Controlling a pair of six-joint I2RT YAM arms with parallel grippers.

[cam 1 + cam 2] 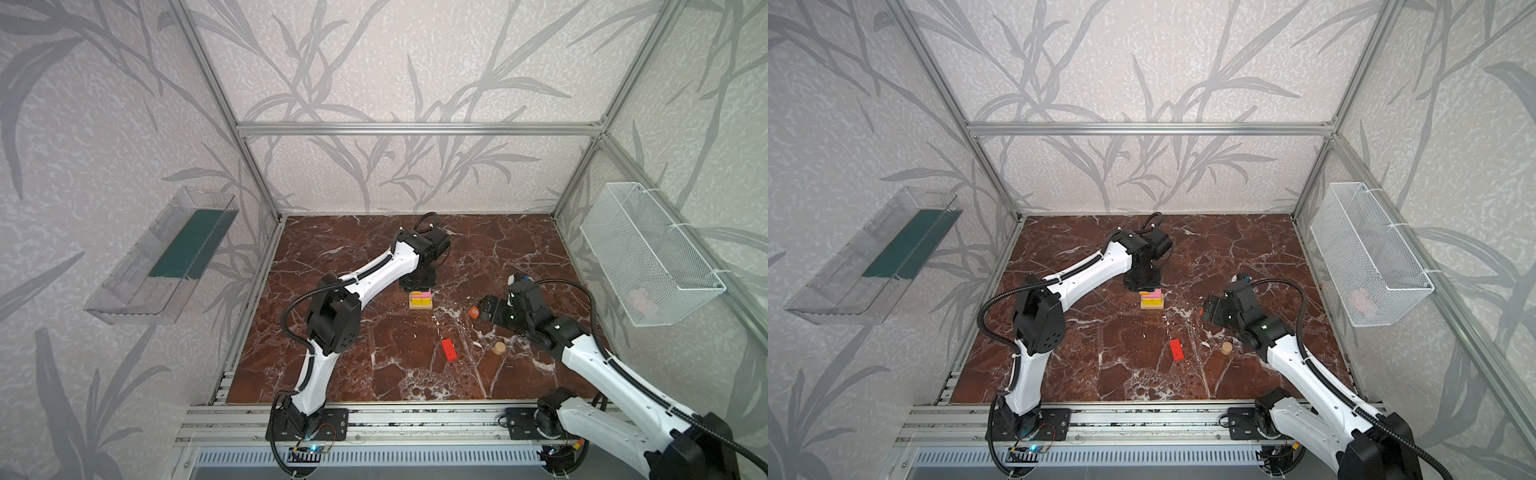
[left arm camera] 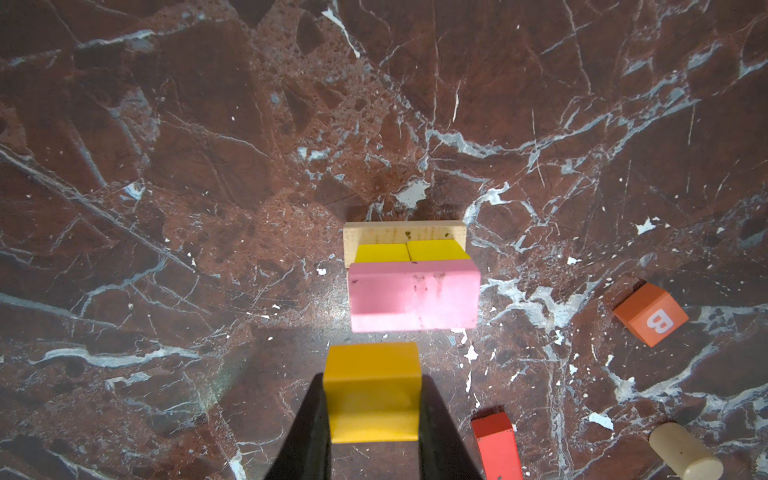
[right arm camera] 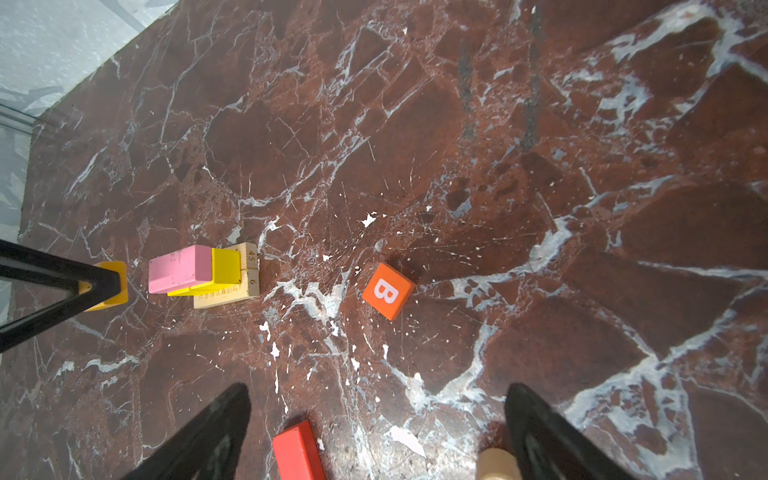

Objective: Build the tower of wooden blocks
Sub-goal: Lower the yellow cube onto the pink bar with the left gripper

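The tower (image 1: 421,300) (image 1: 1152,300) stands mid-table: a tan plank (image 2: 403,230) at the base, two yellow cubes (image 2: 409,251) on it and a pink brick (image 2: 413,297) (image 3: 178,268) on top. My left gripper (image 2: 372,378) (image 1: 417,286) hangs just over the tower, shut on an orange-yellow cube (image 2: 372,390) (image 3: 112,286). My right gripper (image 3: 378,388) (image 1: 490,309) hovers open and empty to the right. Loose on the table lie an orange cube marked B (image 3: 387,291) (image 1: 473,311), a red brick (image 1: 449,349) (image 3: 297,453) and a tan cylinder (image 1: 499,347) (image 3: 496,465).
A clear plastic bin (image 1: 162,257) hangs on the left wall. A white wire basket (image 1: 648,253) hangs on the right wall. Aluminium frame posts ring the marble table, and a rail (image 1: 415,419) runs along its front edge.
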